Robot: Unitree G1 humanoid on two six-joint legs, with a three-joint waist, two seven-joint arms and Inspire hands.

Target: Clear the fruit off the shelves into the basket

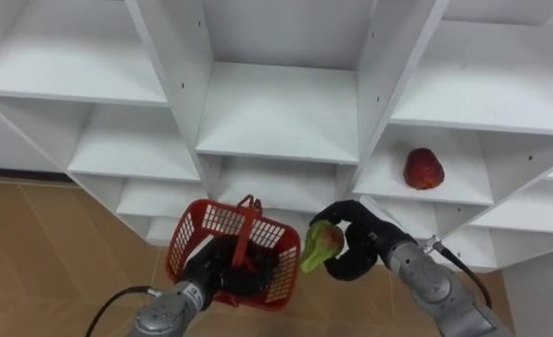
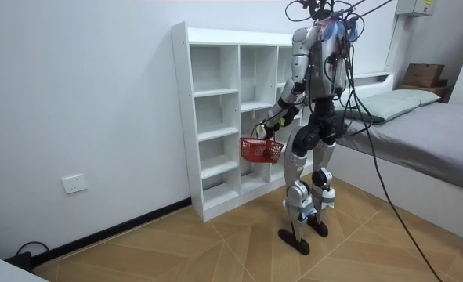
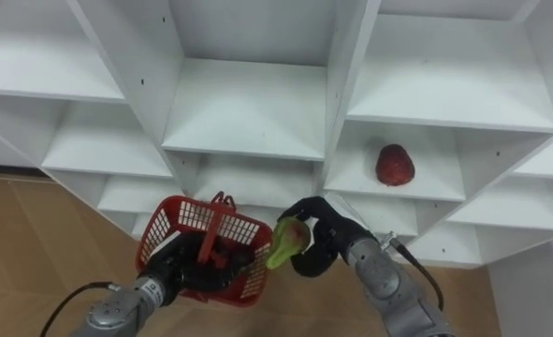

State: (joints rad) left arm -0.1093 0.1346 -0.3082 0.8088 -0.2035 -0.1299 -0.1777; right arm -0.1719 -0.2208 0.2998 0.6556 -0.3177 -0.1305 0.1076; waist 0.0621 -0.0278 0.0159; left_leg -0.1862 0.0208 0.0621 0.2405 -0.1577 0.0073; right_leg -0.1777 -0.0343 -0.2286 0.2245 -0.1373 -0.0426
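Beside the basket [image 1: 201,225], the right robot hand [image 1: 356,248] grips a pear [image 1: 321,245], likely to drop it in. The left robot hand [image 1: 222,273] holds the basket close.

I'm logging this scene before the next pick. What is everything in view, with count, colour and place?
shelf unit: one, white, in front of the robot
red fruit: one, red, on a shelf in the right column
green fruit: one, green, just right of the basket
basket: one, red, before the lower shelves
floor: brown wood
bed: one, grey, at the room view's right
wall socket: one, white, low on the wall
left hand: black, curled round the basket's handle
right hand: black, curled round the green fruit
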